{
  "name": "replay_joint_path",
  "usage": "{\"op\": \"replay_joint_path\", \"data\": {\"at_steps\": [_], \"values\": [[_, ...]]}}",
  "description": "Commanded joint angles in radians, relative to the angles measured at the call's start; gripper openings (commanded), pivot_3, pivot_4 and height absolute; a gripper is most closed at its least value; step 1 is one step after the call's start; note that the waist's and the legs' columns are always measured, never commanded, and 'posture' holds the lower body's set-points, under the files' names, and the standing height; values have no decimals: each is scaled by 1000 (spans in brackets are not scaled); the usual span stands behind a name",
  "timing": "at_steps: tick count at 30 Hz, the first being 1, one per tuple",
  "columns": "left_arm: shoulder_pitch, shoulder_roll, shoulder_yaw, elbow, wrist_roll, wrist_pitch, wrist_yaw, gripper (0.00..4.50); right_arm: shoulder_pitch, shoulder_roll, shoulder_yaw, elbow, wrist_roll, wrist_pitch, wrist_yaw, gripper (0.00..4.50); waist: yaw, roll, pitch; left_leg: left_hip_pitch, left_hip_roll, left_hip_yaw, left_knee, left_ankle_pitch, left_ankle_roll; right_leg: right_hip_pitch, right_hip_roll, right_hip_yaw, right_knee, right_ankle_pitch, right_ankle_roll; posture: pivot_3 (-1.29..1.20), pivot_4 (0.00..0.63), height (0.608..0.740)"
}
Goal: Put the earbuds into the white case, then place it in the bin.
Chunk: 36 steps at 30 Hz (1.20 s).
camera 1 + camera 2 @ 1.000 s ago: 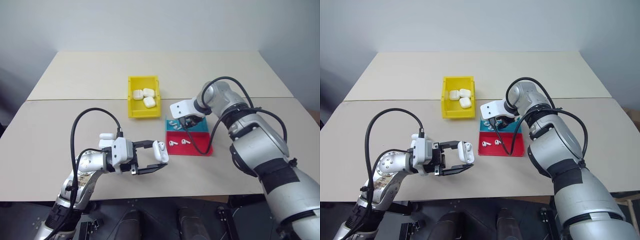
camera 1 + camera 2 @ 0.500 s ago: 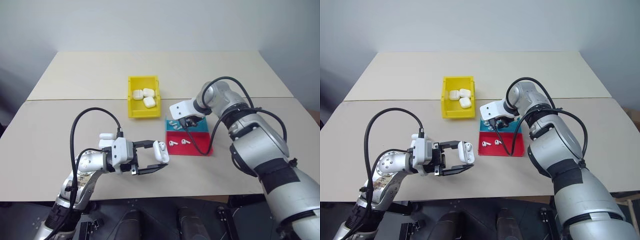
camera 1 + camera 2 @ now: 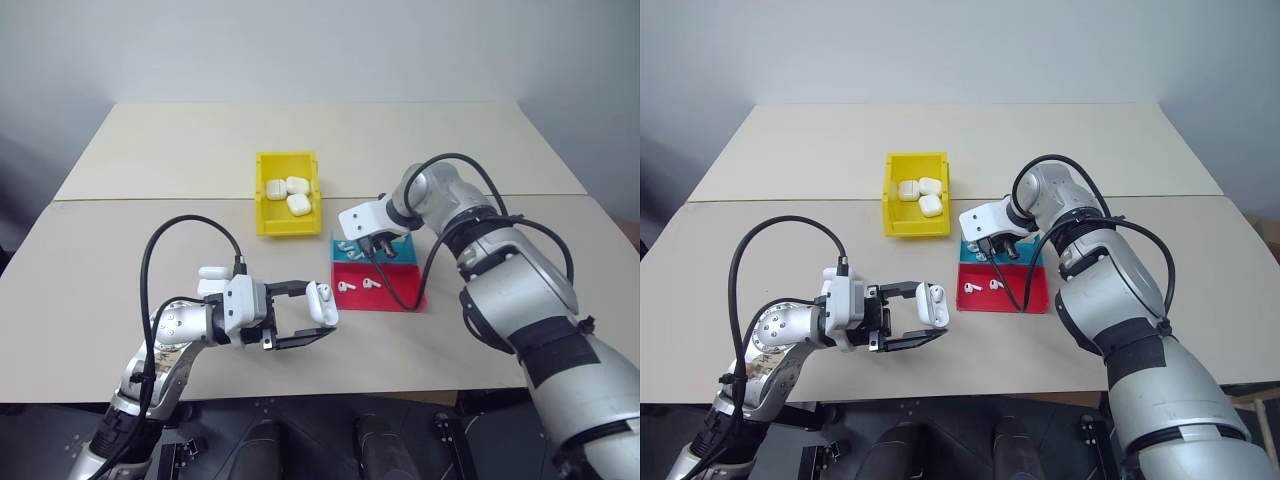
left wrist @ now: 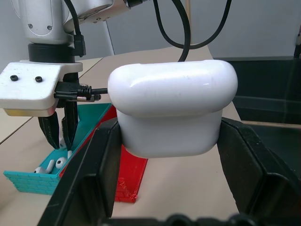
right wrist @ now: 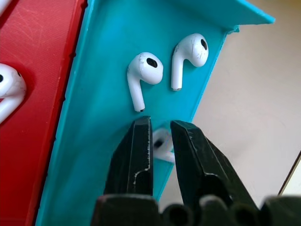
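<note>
Currently the earbud pick-up step is in hand. The right gripper (image 5: 159, 141) has its fingers narrowed around one of the earbuds (image 5: 162, 143) in the blue tray (image 3: 372, 249), though a firm hold cannot be confirmed. The left gripper (image 3: 318, 318) is clamped on the white case (image 3: 321, 302), lid raised, well apart from the bin (image 3: 287, 193). Next: lift the earbud and carry it to the case.

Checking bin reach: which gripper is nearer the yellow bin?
Right. The right gripper works in the blue tray compartment just beside the yellow bin; the left gripper, shut on a white case, sits farther toward the robot.
</note>
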Motion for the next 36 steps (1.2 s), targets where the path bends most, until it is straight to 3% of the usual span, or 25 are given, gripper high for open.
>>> {"op": "replay_joint_path", "data": {"at_steps": [1, 14, 22, 23, 26, 28, 36], "values": [[-6, 5, 12, -31, -12, -5, 1, 2759, -17, -3, -15, -2, -2, -11, -7, 1185, 0, 0, 0, 0, 0, 0, 0, 0, 0, 0, 0, 0, 0, 0, 0, 0, 150, 740], [-6, 2, 13, -33, -15, -3, 5, 2759, -44, -67, -69, -54, 48, -113, 74, 1185, 1, 0, 0, 0, 0, 0, 0, 0, 0, 0, 0, 0, 0, 0, 0, 0, 150, 740], [-10, -4, 9, -30, -16, -1, 9, 2759, -28, -183, -50, -108, 45, -531, 81, 1185, 0, 0, 0, 0, 0, 0, 0, 0, 0, 0, 0, 0, -1, 0, 0, 0, 150, 740], [-12, -5, 8, -28, -17, -1, 9, 2759, -27, -192, -33, -109, 23, -589, 56, 1185, -4, 0, 0, 1, 0, 0, 0, 0, 0, 1, 0, 0, -1, 0, 0, 0, 150, 740], [-16, -7, 8, -24, -17, -2, 9, 2759, -29, -215, 38, -113, -85, -715, -56, 1747, -12, 0, 0, 3, 0, 1, -1, 0, 0, 1, 0, 1, 0, 0, 0, 0, 150, 740], [-16, -6, 9, -25, -18, 0, 8, 2759, -35, -211, 74, -108, -142, -743, -137, 2393, -16, 0, 0, 3, 0, 1, -1, 0, 0, 2, 0, 1, 0, 0, 0, 0, 150, 740], [-14, -2, 12, -28, -21, 5, 10, 2759, -114, -172, 242, -102, -394, -839, -455, 2393, -23, 1, 0, 3, 0, 1, -2, 0, -1, 0, 0, 2, 1, 0, -1, 0, 150, 740]]}}
